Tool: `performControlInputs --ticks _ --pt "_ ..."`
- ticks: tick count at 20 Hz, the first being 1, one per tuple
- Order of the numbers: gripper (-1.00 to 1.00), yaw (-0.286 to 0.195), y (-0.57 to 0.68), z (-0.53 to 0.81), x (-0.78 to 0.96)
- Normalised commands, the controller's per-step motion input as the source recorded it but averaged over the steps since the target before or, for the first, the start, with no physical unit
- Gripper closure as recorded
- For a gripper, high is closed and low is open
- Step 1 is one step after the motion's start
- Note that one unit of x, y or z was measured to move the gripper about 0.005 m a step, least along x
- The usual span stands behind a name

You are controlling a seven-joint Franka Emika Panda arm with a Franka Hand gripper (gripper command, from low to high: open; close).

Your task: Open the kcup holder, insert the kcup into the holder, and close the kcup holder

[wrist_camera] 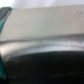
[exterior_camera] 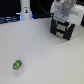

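Note:
The kcup (exterior_camera: pixel 18 64) is a small bright-green pod lying on the white table near the front at the exterior view's left. The kcup holder (exterior_camera: pixel 64 30) does not show clearly in the exterior view. My gripper (exterior_camera: pixel 64 19) hangs over bare table at the back right, its black fingers pointing down below its white hand. Its fingers are too blurred to tell open from shut. The wrist view shows only a blurred grey surface (wrist_camera: pixel 45 30) with a dark band below it, very close; the kcup is out of that view.
A white bottle-shaped object (exterior_camera: pixel 25 11) stands at the back left of the table (exterior_camera: pixel 45 55). Dark clutter lies along the back edge behind it.

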Motion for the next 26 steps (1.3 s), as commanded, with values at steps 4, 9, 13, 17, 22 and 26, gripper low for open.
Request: performControlInputs --ticks 4,9,13,17,22,26 --pt "1.0 -0.063 -0.32 0.13 0.96" --pt "1.0 -0.065 -0.32 0.15 0.96" --pt "1.0 -0.069 -0.34 0.15 0.95" --pt "1.0 -0.073 -0.36 0.15 0.93" --pt "1.0 -0.078 -0.36 0.14 0.91" --pt "1.0 -0.075 -0.38 0.14 0.92"
